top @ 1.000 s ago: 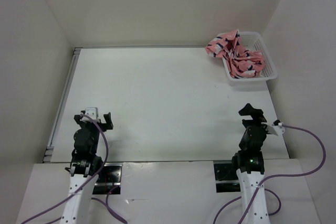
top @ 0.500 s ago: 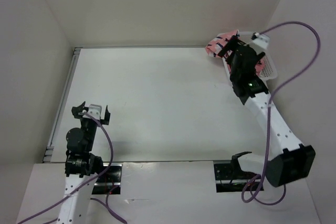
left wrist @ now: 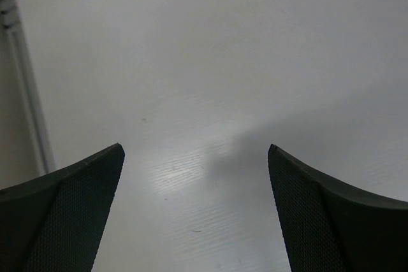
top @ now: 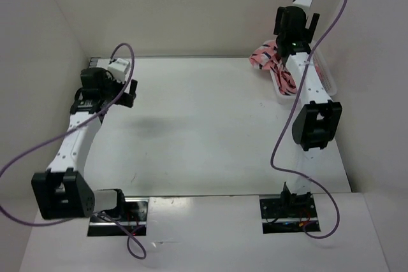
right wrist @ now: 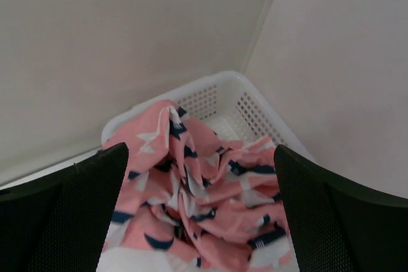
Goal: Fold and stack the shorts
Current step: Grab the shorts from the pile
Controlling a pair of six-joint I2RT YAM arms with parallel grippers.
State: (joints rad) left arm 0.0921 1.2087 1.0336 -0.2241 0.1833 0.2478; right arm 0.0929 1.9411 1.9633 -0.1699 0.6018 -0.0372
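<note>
The salmon-pink shark-print shorts (top: 266,58) lie crumpled in the white mesh basket (top: 328,81) at the table's back right corner, spilling over its left rim. In the right wrist view the shorts (right wrist: 197,208) fill the basket (right wrist: 255,113). My right gripper (top: 294,18) is open, held high above the basket; it shows in the right wrist view (right wrist: 201,211) with the shorts between and below its fingers, not touching. My left gripper (top: 121,87) is open and empty above the bare back-left table (left wrist: 210,93); its fingers frame the left wrist view (left wrist: 194,214).
White walls enclose the table on the left, back and right. A metal rail (top: 80,109) runs along the table's left edge, seen also in the left wrist view (left wrist: 29,93). The right arm's purple cable (top: 287,125) loops over the right side.
Both arms have reached out from their bases. The right gripper rose above the basket after dipping toward it. The left gripper travelled to the back-left of the table.
</note>
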